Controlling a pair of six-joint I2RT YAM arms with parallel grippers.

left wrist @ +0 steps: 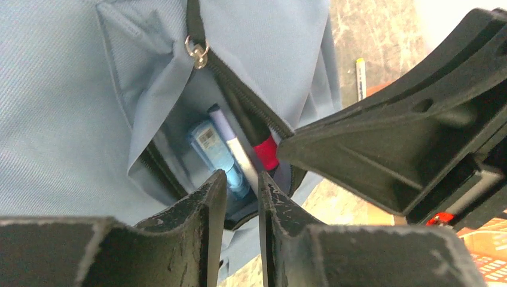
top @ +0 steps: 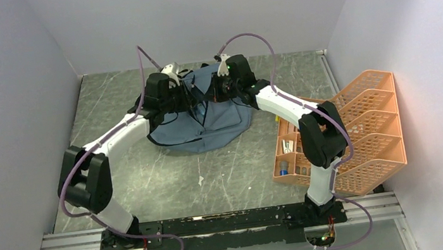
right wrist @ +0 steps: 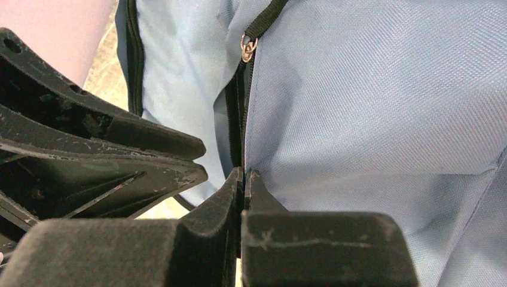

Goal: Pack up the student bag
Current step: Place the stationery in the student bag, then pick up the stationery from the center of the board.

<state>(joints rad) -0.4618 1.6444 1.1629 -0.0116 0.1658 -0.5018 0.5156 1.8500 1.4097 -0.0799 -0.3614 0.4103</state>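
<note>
While both arms reached from the near edge and bent inward, their wrists met over the bag (top: 219,128), which lay far-centre on the scratched grey table (top: 162,183). The left gripper (left wrist: 242,179) stood slightly parted and empty above an unzipped pocket (left wrist: 179,116). Only its wrist view showed a blue tube (left wrist: 209,146), a lilac pen (left wrist: 230,140) and a red-banded marker (left wrist: 265,150) inside. The right gripper (right wrist: 244,176) was closed, tips at the zip (right wrist: 237,119). An orange tray (top: 371,119) stood by the pale right wall (top: 422,11).

Scuffed grey table (top: 168,176); student bag (top: 219,125) back centre; orange mesh tray (top: 372,125) rt.
</note>
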